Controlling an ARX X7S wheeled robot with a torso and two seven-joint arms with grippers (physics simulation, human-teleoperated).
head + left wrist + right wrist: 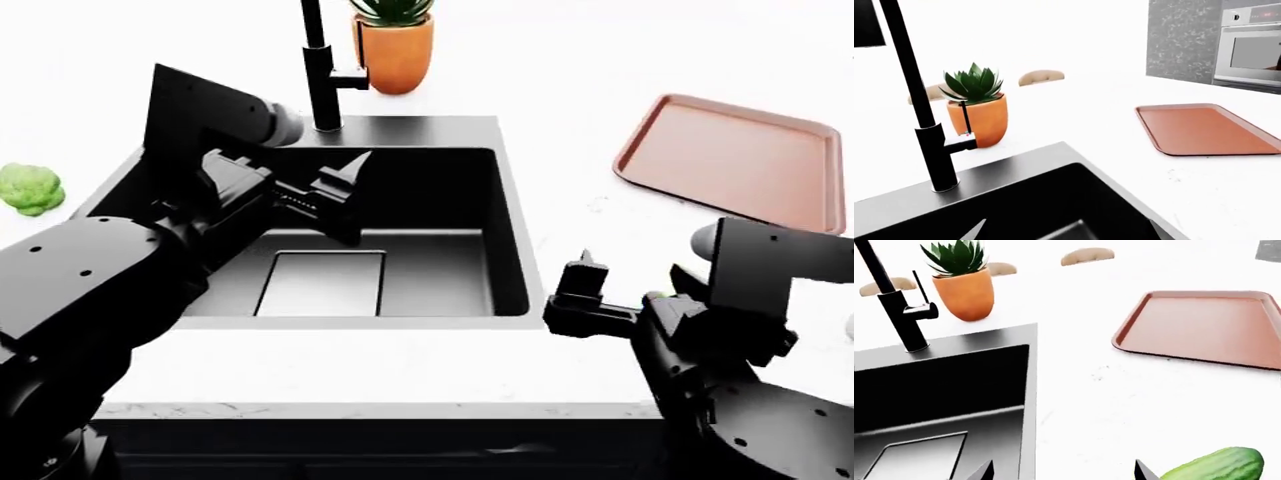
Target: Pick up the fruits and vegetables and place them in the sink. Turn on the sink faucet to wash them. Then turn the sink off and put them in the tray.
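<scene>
Lying on the white worktop [400, 375] left of the sink [501, 215], the broccoli floret [28, 188] is small, light green and bumpy, well apart from both arms. A cucumber [1217, 466], glossy dark green with a paler sheen, shows in the right wrist view just beside the right end effector [583, 290], which hovers over the worktop right of the basin with its fingers apart and holding nothing. The left end effector [340, 195] hangs over the black basin, above the pale drain panel [320, 283]; its fingers look parted and clamp nothing. A slim black faucet [924, 117] rises from the grey rim behind the basin, its short lever sticking out sideways toward an orange pot [979, 119] with a spiky green plant. A reddish-brown tray [738, 160] with a low rim sits bare on the worktop to the right of the sink, beyond the right arm. An oven [1251, 42] stands in the background of the left wrist view.
</scene>
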